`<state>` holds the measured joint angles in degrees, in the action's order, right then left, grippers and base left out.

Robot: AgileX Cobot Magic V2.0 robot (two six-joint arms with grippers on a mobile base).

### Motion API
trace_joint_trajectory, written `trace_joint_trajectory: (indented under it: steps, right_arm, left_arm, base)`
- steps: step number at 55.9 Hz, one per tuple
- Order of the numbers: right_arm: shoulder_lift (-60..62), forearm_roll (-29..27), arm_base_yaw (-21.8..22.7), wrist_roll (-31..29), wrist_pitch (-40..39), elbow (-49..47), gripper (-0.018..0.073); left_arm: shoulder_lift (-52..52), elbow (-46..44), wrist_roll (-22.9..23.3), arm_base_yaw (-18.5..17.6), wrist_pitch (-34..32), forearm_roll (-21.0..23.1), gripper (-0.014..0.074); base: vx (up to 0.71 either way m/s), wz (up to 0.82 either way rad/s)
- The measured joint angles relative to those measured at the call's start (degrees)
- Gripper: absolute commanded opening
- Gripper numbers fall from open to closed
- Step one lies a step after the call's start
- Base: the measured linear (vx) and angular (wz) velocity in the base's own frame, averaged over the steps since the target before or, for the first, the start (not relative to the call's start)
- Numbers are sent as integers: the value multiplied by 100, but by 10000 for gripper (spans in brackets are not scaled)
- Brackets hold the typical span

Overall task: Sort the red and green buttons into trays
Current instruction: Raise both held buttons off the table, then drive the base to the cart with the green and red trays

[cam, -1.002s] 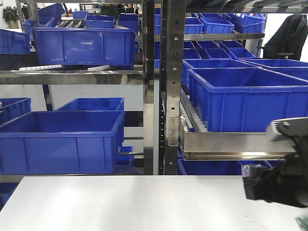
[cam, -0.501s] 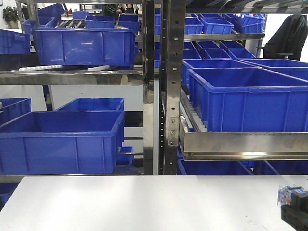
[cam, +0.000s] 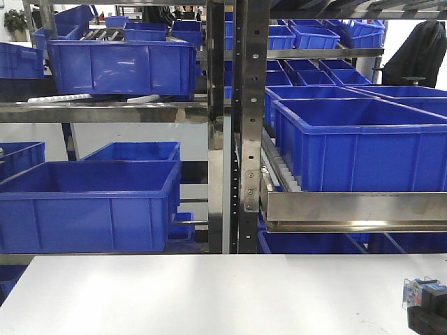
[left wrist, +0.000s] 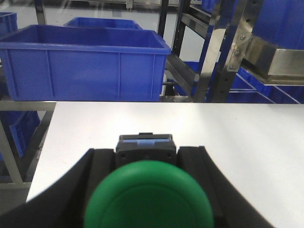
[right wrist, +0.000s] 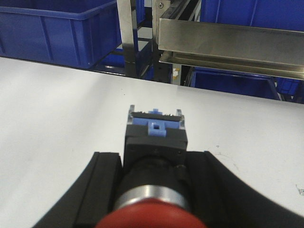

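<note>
Green button (left wrist: 149, 192): clamped between L jaws, both sides in contact. Cap faces cam, grey-black body points to 12 o'clock over white counter (left wrist: 247, 137). Red button (right wrist: 154, 142): clamped between R jaws, same orientation, blue terminal end fwd. Front view: same unit at 4 o'clock, at frame edge; contact w/ counter cannot be told. Blue crates (cam: 91, 206) on rack (cam: 237, 125) at 12 o'clock, beyond counter.

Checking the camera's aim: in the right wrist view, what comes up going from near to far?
From the lens outward: red button cap first, its black body, blue terminal end, white table, steel shelf rail.
</note>
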<state>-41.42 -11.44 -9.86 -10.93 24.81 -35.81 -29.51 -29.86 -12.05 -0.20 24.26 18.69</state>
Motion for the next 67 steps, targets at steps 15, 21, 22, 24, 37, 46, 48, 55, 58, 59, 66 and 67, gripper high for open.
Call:
trace_joint_trajectory:
  steps: [15, 21, 22, 24, 37, 46, 48, 55, 58, 59, 66, 67]
  right_arm:
    - [0, 0, 0, 0, 24, 0, -9]
    - [0, 0, 0, 0, 24, 0, -9]
    - [0, 0, 0, 0, 24, 0, -9]
    - [0, 0, 0, 0, 24, 0, -9]
    - [0, 0, 0, 0, 24, 0, -9]
    - [0, 0, 0, 0, 24, 0, -9]
    - [0, 0, 0, 0, 26, 0, -9]
    - [0, 0, 0, 0, 26, 0, -9]
    - [0, 0, 0, 0, 26, 0, -9]
    - [0, 0, 0, 0, 26, 0, -9]
    - [0, 0, 0, 0, 26, 0, -9]
    - [0, 0, 0, 0, 26, 0, -9]
  left_arm:
    - [0, 0, 0, 0, 76, 0, -3]
    - [0, 0, 0, 0, 76, 0, -3]
    - [0, 0, 0, 0, 76, 0, -3]
    - [0, 0, 0, 0, 76, 0, -3]
    - [0, 0, 0, 0, 76, 0, -3]
    - [0, 0, 0, 0, 80, 0, -3]
    - [0, 0, 0, 0, 80, 0, -3]
    - [0, 0, 0, 0, 80, 0, -3]
    - [0, 0, 0, 0, 80, 0, -3]
    - [0, 0, 0, 0, 80, 0, -3]
    - [0, 0, 0, 0, 80, 0, -3]
    - [0, 0, 0, 0, 80, 0, -3]
  base:
    - [0, 0]
    - [0, 0]
    - [0, 0]
    - [0, 0]
    - [0, 0]
    - [-1, -2]
    - [-3, -4]
    - [-5, -4]
    - [-7, -4]
    - [-9, -4]
    - [-11, 0]
    - [-12, 6]
